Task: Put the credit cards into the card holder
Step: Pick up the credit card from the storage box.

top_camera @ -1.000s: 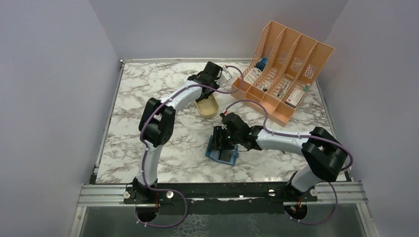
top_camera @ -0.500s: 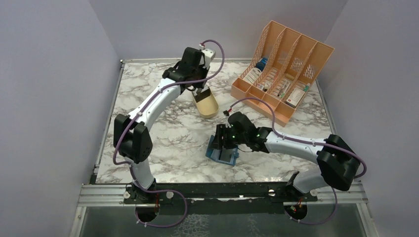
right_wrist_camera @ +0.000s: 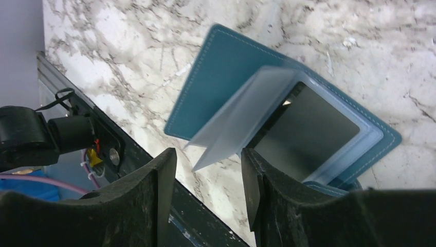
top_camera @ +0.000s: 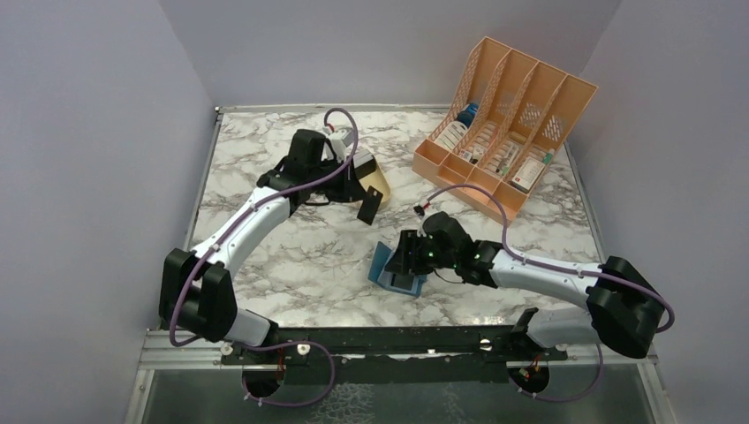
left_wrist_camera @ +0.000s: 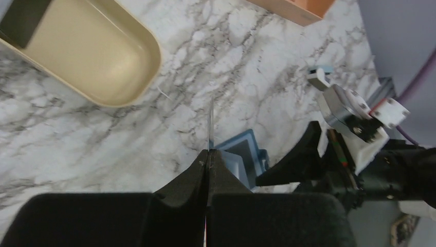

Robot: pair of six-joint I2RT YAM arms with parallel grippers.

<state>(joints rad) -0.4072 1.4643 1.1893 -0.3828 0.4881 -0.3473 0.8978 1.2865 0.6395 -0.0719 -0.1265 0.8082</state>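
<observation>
card holder (top_camera: 382, 263) lies on marbled table (top_camera: 291, 256), lilac walls (top_camera: 88, 132) around; right hand (right_wrist_camera: 208, 154) apart, left hand (left_wrist_camera: 207, 154) clamps credit card (top_camera: 370, 206).

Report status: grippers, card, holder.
Left gripper shut on a dark credit card, held off the table. Right gripper open over the open card holder. Only its fingers in the way.

Soft even light, faint shadows
</observation>
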